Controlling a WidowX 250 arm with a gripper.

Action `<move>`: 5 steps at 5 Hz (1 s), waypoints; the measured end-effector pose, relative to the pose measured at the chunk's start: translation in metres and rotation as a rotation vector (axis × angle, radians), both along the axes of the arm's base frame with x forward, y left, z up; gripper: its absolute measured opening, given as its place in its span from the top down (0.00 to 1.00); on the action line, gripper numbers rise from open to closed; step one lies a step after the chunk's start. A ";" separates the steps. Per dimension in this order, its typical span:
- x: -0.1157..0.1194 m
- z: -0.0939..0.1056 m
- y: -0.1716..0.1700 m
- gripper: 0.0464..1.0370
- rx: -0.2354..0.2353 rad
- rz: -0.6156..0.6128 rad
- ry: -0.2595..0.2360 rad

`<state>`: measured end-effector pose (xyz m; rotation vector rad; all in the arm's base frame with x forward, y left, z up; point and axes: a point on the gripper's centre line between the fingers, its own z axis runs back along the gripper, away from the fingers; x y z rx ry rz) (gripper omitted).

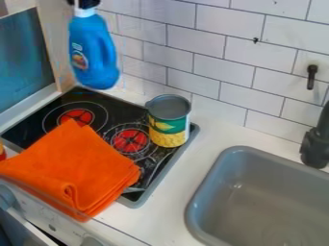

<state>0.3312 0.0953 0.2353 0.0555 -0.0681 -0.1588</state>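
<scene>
From left, we see the orange cloth on the stove, below the tool, which grips the top of the blue bottle and holds it upright in air. To the tool's right, we find the can, then the sink.

A strip of white table offers a way through between the stove and the sink, whose basin opens upward. A tall can blocks the stove's right rear, and a folded orange cloth covers the near left. At upper left, a blue bottle obstructs the approach along the tiled wall; at right, a black faucet juts beside the basin.
</scene>
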 end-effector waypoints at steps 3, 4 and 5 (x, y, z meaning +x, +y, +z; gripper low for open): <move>-0.072 -0.012 -0.079 0.64 -0.002 -0.184 0.133; -0.086 -0.019 -0.099 0.64 -0.017 -0.223 0.096; -0.092 -0.030 -0.123 0.64 -0.024 -0.235 0.116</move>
